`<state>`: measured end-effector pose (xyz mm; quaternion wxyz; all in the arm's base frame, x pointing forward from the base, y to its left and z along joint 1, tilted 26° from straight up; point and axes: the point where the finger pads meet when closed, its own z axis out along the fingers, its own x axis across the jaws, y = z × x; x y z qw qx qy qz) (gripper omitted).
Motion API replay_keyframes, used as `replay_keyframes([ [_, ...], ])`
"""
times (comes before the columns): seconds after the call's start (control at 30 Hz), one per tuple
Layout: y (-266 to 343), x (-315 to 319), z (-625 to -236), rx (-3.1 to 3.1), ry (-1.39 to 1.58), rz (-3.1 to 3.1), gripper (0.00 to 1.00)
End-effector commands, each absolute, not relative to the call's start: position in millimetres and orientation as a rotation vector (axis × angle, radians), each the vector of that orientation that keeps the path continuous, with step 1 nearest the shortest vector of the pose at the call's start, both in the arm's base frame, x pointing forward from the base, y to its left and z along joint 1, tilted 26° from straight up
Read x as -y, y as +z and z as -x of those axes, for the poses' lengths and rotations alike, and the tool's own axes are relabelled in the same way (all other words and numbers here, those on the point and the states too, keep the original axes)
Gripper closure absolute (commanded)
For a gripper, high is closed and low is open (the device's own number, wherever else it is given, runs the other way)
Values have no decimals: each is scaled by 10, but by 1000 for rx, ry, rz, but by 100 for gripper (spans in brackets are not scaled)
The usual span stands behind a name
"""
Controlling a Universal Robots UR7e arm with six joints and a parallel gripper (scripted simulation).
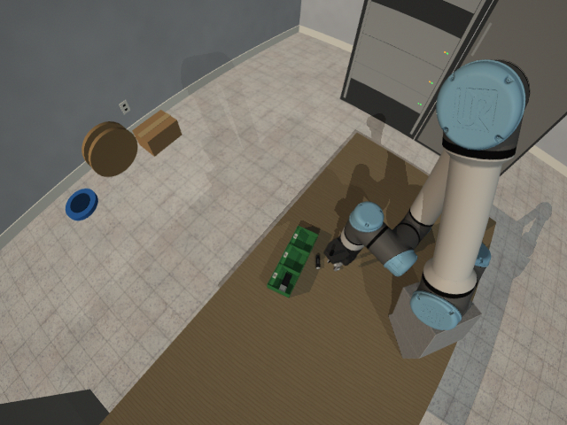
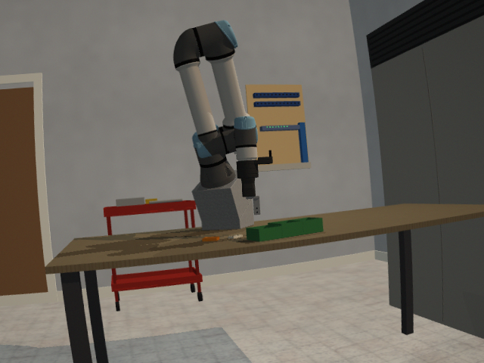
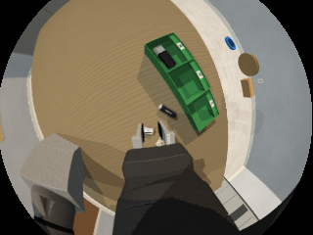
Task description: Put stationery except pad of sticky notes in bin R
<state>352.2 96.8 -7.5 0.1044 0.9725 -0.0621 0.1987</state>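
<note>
Stationery item, small dark marker-like stick (image 3: pixel 167 112), lies on table (image 3: pixel 85 92) mid-frame in wrist view, just beside green bin row (image 3: pixel 183 78). Gripper (image 3: pixel 153 135) hangs above table near it, jaws half apart, empty, probably preset for narrow grasp. Dark object already sits in upper-left compartment; R label unreadable.

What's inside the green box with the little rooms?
The green bin has three compartments in a row. One end compartment holds a dark thing with a pale part; I can't tell what it is. The other two look green inside, though their walls hide some of the floor.
</note>
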Motion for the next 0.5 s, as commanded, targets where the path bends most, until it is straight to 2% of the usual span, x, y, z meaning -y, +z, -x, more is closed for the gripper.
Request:
replay_keyframes([
  [0.0, -75, -953, -3507, -45, 561, -2859, 38],
  [0.47, -76, -927, -3486, -262, 530, -2824, 38],
])
